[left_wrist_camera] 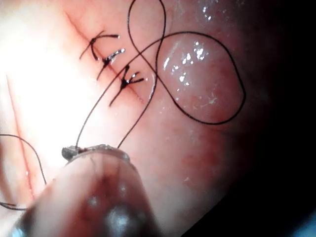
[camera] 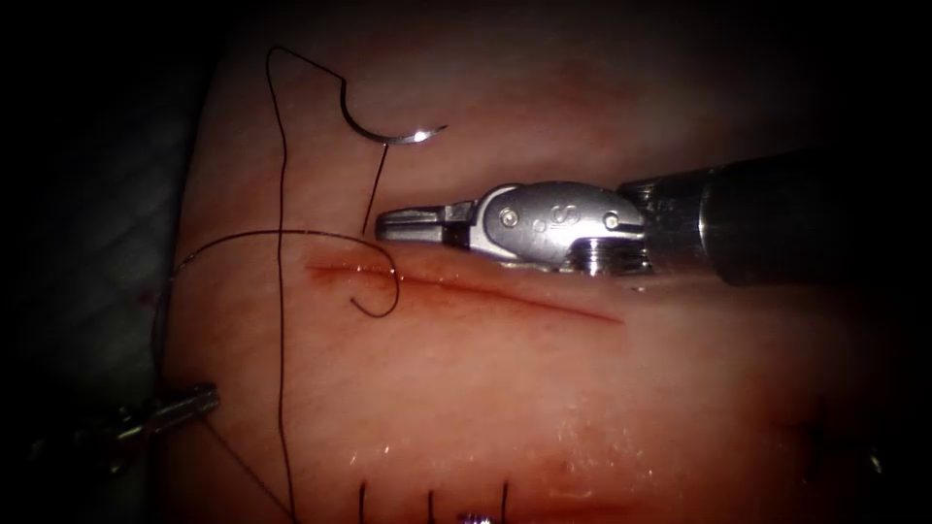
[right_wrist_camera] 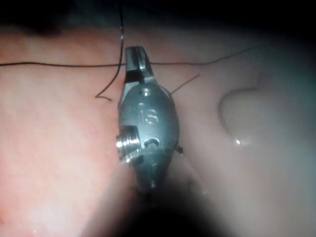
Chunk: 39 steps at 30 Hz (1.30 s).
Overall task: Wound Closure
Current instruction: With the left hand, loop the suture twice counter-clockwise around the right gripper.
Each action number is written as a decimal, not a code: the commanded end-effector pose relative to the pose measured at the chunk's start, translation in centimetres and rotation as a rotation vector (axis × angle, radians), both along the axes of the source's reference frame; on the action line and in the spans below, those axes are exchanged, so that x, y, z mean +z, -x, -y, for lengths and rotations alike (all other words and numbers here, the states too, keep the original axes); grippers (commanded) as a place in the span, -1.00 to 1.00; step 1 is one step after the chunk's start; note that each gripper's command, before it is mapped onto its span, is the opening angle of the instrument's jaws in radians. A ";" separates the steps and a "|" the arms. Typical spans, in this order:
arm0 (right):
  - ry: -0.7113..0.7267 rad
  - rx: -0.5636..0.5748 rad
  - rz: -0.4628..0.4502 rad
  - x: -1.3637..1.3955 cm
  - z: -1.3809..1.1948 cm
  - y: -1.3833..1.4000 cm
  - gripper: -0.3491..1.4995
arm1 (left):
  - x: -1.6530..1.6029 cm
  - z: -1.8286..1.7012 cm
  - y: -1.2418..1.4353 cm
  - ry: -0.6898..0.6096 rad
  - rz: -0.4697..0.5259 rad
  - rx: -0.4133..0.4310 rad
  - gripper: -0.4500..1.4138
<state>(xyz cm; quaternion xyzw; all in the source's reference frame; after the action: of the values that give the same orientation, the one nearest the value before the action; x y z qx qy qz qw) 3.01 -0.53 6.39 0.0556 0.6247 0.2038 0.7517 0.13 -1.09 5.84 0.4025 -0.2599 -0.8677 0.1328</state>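
Needle (camera: 388, 134) lies free on tissue (camera: 582, 388); right tool (camera: 413, 223) marked "S".

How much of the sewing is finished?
Done: three dark knotted stitches on another cut. In hand: left tool grips dark thread; right tool seems empty. Curved steel needle lies free on the pink tissue. Left: the long red cut is open.
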 end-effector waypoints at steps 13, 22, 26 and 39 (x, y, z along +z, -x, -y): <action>-0.032 -0.044 -0.061 0.52 0.09 -0.44 -1.00 | 0.05 -0.09 -0.02 0.004 0.032 0.038 -1.00; -0.082 -0.063 -0.187 0.56 0.17 -0.58 -1.00 | 0.39 -0.27 0.09 -0.012 0.023 0.054 -1.00; -0.107 -0.064 -0.235 0.56 0.17 -0.63 -1.00 | 0.61 -0.37 0.14 -0.029 0.017 0.072 -1.00; -0.098 -0.075 -0.274 0.45 0.25 -0.88 -1.00 | 0.91 -0.42 0.58 -0.095 -0.004 0.171 -1.00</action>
<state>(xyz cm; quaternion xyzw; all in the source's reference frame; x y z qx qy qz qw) 3.81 -0.77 6.80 0.1426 0.7083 0.1963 0.6629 -0.44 -0.64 6.69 0.4263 -0.1789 -0.8655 0.1929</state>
